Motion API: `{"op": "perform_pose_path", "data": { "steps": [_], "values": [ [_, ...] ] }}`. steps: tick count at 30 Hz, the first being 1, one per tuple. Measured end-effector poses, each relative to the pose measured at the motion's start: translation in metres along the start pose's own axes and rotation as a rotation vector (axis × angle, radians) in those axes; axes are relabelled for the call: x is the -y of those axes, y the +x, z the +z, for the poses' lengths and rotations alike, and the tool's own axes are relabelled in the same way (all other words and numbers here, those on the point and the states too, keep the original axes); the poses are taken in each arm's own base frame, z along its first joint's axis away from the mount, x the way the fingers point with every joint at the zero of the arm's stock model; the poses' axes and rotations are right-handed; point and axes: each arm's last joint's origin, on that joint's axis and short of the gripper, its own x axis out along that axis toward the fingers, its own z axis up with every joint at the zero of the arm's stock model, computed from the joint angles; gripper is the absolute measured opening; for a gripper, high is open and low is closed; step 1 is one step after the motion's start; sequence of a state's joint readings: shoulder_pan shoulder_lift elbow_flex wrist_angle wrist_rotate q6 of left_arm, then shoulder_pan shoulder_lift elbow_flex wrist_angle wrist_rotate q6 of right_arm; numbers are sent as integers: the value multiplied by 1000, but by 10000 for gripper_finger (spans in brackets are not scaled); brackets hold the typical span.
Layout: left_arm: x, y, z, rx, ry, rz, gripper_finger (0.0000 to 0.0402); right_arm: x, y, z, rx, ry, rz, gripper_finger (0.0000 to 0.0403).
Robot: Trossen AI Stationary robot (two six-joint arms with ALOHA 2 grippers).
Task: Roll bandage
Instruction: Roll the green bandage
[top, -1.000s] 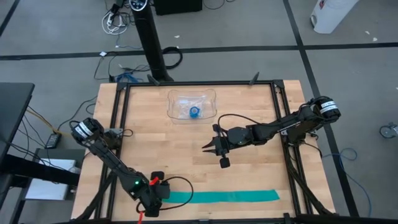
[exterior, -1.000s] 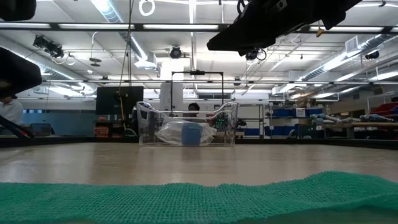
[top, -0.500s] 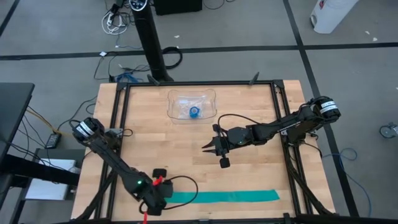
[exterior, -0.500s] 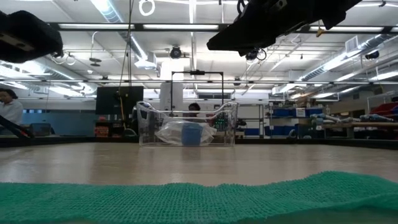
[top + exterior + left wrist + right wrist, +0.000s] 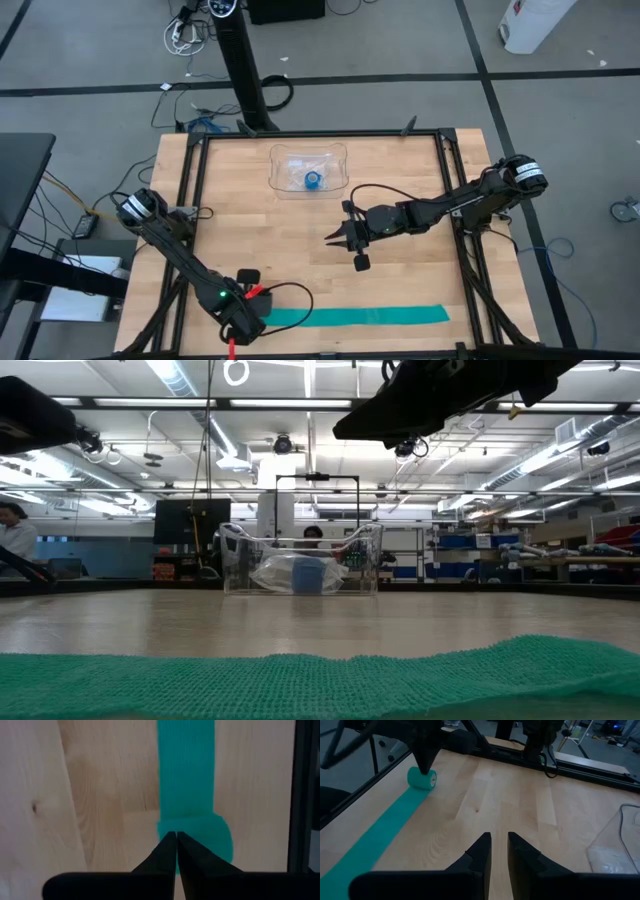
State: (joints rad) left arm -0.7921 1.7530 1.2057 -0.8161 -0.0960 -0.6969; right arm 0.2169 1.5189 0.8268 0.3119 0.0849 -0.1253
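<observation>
The left claw [image 5: 176,836], shut and empty at the bandage's [image 5: 370,316] rolled end near the bench's front edge, has the flat strip running straight rightward, far from the idle right claw [image 5: 345,248]

Clear plastic tray [image 5: 340,170] on the table [image 5: 400,290] — blue roll [image 5: 313,181] inside.
</observation>
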Motion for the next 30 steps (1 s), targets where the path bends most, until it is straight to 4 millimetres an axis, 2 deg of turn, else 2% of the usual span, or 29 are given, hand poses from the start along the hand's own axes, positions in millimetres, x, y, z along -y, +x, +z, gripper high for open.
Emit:
{"op": "perform_pose_path", "data": {
  "steps": [16,22,30],
  "values": [
    [18,43,16,96,56,-62,23,0,0,-1,-7,-1,0,52],
    [16,39,24,152,56,-84,23,1,0,-1,-10,-1,-26,52],
    [4,13,30,208,10,-76,23,1,-1,-1,-14,-1,-29,52]
  ]
}}
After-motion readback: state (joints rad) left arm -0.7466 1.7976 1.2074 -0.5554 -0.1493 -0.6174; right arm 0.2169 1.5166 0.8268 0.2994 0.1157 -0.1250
